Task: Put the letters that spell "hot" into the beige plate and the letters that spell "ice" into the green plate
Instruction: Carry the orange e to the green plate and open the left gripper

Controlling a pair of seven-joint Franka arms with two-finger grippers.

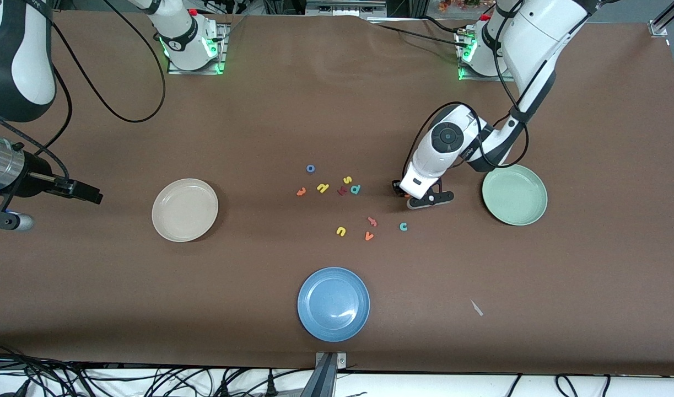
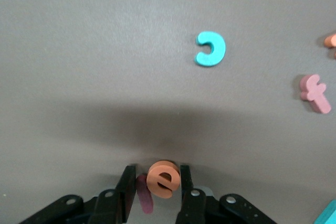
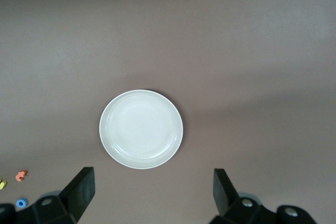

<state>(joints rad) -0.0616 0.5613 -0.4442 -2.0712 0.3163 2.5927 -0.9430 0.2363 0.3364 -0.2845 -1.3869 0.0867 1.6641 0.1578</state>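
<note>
Brown table [image 1: 337, 99], with the beige plate [image 1: 184, 210] toward the right arm's end and the green plate [image 1: 514, 194] toward the left arm's. The right gripper [image 3: 152, 195] hangs high above the beige plate, fingers spread wide. Beside the green plate, the left gripper [image 2: 156, 187] pinches the orange "e" [image 2: 163, 179]; the teal "c" [image 1: 403, 226] lies nearby.

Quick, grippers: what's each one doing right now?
Left gripper: shut on the orange "e", low over the table beside the green plate.
Right gripper: open, empty, waiting above the beige plate.
</note>
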